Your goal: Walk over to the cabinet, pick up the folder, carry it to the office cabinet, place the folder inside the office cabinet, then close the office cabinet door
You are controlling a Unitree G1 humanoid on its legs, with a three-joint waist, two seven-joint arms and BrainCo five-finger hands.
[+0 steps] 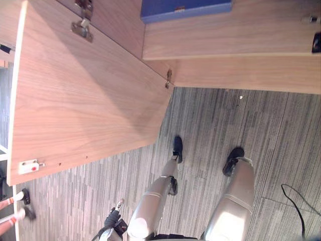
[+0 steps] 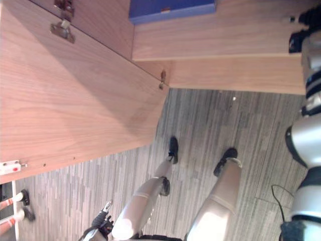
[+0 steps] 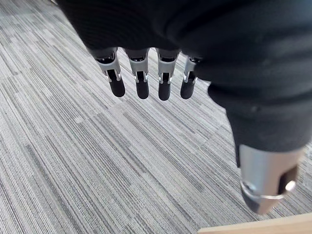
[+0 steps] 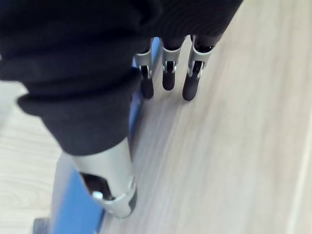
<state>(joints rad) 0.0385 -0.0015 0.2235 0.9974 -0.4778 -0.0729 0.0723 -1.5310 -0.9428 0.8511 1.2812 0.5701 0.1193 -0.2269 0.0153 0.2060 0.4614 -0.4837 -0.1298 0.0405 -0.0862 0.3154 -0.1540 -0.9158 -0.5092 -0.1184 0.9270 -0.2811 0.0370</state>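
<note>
1. The left hand [image 3: 140,85] hangs low at the bottom left of the right eye view, fingers straight, holding nothing.
2. The right arm [image 2: 308,135] runs up that view's right edge, with the right hand [image 4: 169,78] at the upper right corner, fingers extended, thumb apart, holding nothing.

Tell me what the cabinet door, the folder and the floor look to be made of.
The cabinet door looks like wood-grain board, probably laminate or veneer, matt: brown grain runs across it. The folder has a smooth blue cover, likely plastic or coated card; too little shows to tell. The floor looks like low-pile carpet, perhaps tiles: fine grey stripes all run the same way.
</note>
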